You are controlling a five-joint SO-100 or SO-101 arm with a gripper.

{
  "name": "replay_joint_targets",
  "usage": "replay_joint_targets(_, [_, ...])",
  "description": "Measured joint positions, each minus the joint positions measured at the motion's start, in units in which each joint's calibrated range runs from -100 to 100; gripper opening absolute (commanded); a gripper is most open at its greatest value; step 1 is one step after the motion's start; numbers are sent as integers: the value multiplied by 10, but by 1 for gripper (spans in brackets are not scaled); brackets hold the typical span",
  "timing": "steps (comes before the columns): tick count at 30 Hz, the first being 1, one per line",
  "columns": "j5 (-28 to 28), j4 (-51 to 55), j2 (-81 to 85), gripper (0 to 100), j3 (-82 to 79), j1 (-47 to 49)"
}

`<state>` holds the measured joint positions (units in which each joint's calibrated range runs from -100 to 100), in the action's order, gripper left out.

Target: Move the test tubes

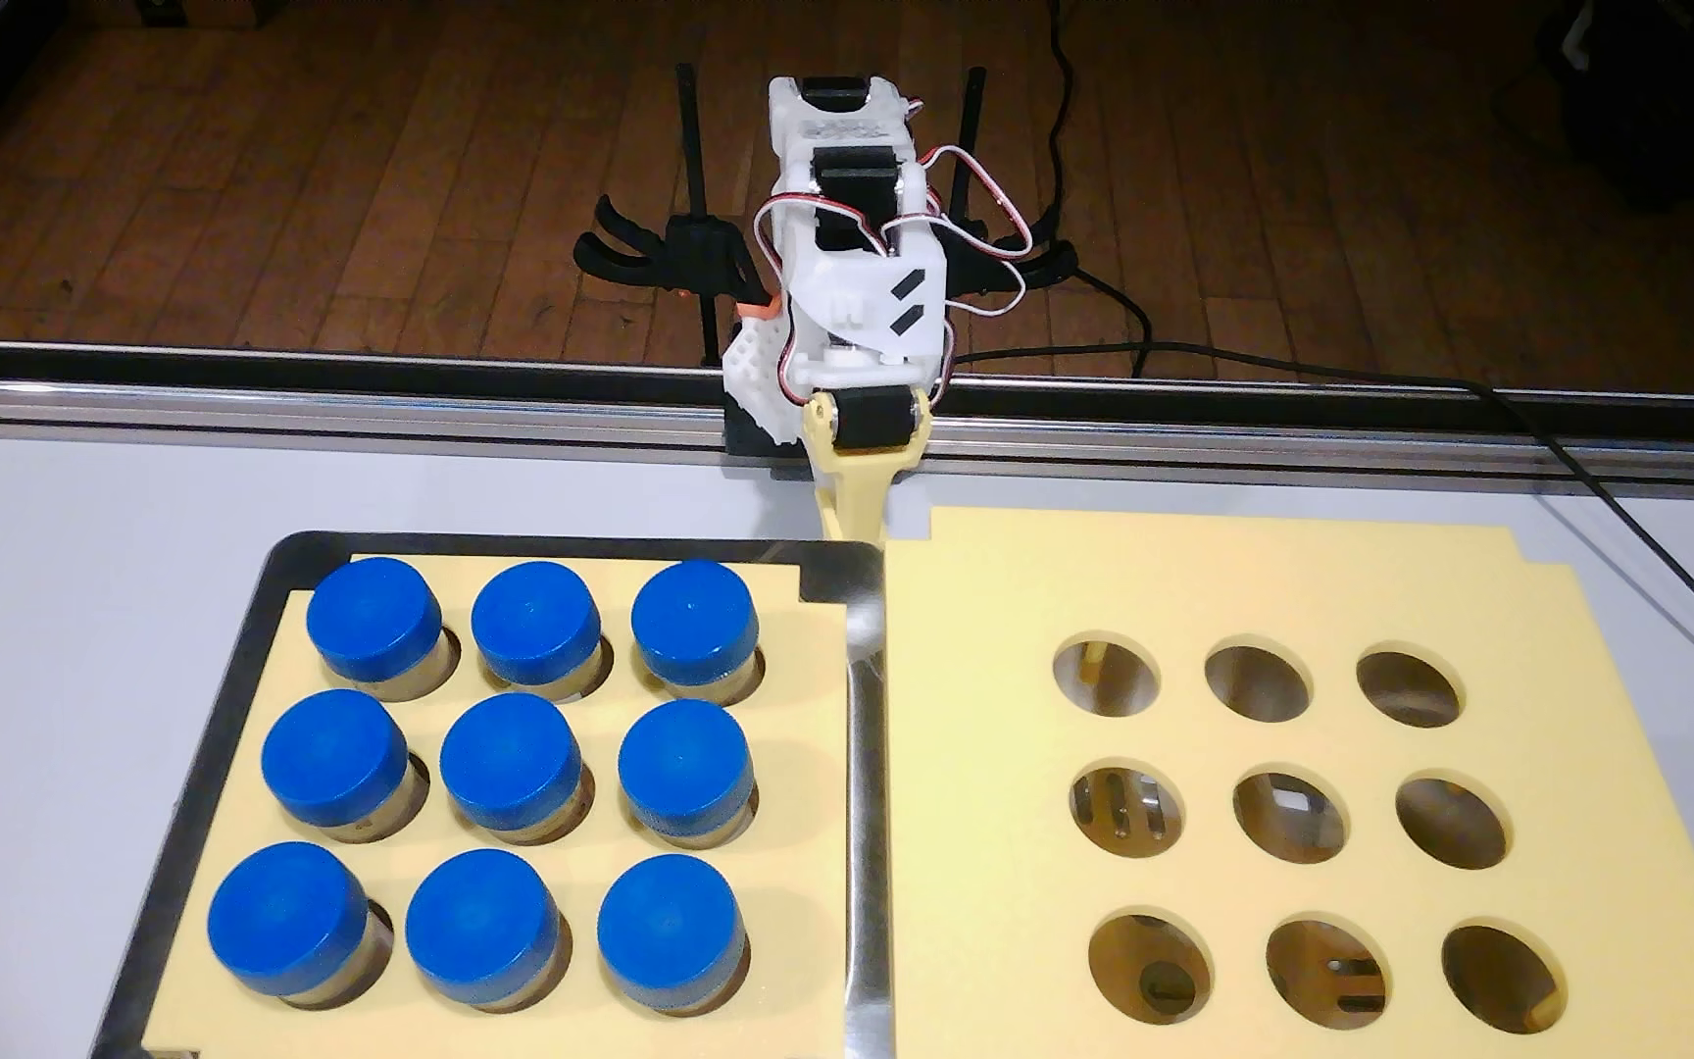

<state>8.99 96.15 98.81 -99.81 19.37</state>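
Several test tubes with wide blue caps stand upright in a three-by-three block in the left yellow rack; below the caps only a sliver of each clear body shows. The rack sits in a shiny metal tray. To the right lies a second yellow rack whose round holes hold no tubes. The white arm is folded at the back middle. Its cream gripper points down just behind the gap between the racks, apart from every tube, its fingers together with nothing held. The fingertips dip behind the tray rim.
An aluminium rail runs along the table's far edge, with black clamps holding the arm's base. A black cable crosses the table at the right, past the right rack's corner. Bare white tabletop lies left of the tray.
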Motion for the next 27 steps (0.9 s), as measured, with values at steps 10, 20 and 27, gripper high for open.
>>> replay_joint_targets(10, [259,-66,-4,1,0,-194])
replay_joint_targets(20, [277,-66,-4,1,0,-200])
replay_joint_targets(27, [277,-66,-4,1,0,-200])
